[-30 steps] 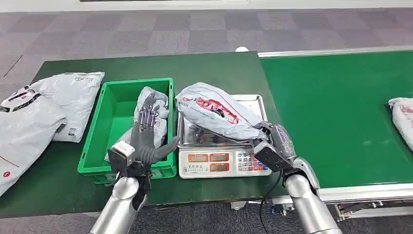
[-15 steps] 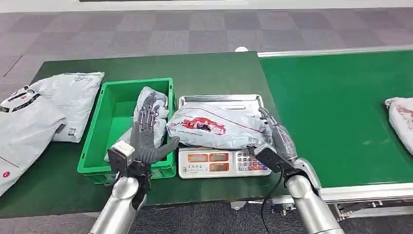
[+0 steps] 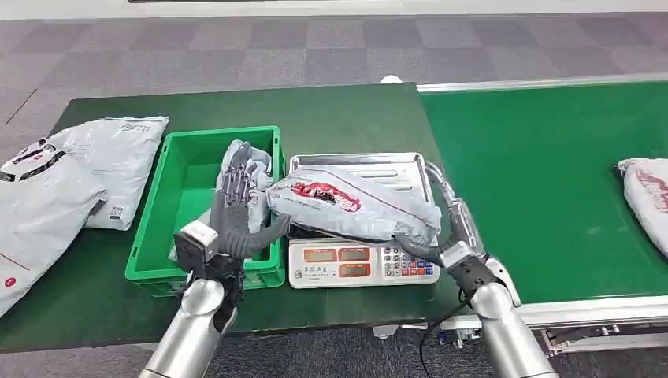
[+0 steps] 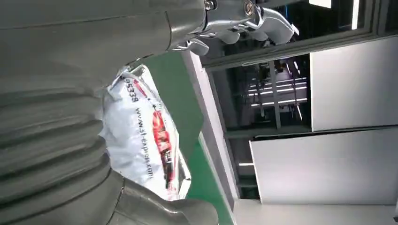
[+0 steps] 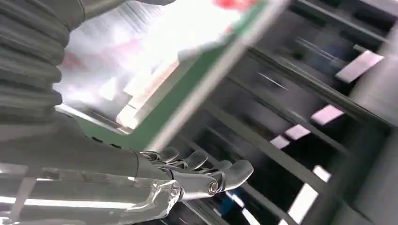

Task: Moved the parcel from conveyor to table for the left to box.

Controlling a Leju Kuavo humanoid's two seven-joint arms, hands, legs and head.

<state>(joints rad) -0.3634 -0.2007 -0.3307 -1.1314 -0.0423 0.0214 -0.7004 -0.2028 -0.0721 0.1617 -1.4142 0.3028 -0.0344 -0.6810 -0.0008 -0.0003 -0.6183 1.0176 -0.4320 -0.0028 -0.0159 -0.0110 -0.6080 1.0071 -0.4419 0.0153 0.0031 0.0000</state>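
Item: grey soft plastic mailer parcel with red printed lettering (image 3: 350, 206), lying flat across the steel pan of a white electronic weighing scale (image 3: 358, 264), which stands on the dark green counter (image 3: 346, 110) between an open green plastic crate (image 3: 185, 177) and the bright green conveyor belt (image 3: 543, 173). The parcel overhangs the pan toward the crate side. Right robot hand (image 3: 441, 228): at the parcel's conveyor-side end, fingers spread and stretched along the scale's edge, thumb under or against the near corner of the bag; whether it has any hold on the bag cannot be told. Left robot hand (image 3: 236, 213): raised upright above the crate's inner wall just beside the parcel's overhanging end, fingers apart, holding nothing. Handling, by judgement: light, limp and crumpled, with a slack film skin likely to slide under smooth fingers and sag when lifted by one end; contents appear soft, not fragile. The best hold looks to be a pinch of the loose overhanging edge nearest the crate, or a full clasp over the bulging middle. Other stock: a second grey crumpled mailer (image 3: 250, 169) already in the crate; two large grey flat mailers (image 3: 79, 173) on the counter's far left; another grey mailer (image 3: 647, 193) on the belt, well apart.
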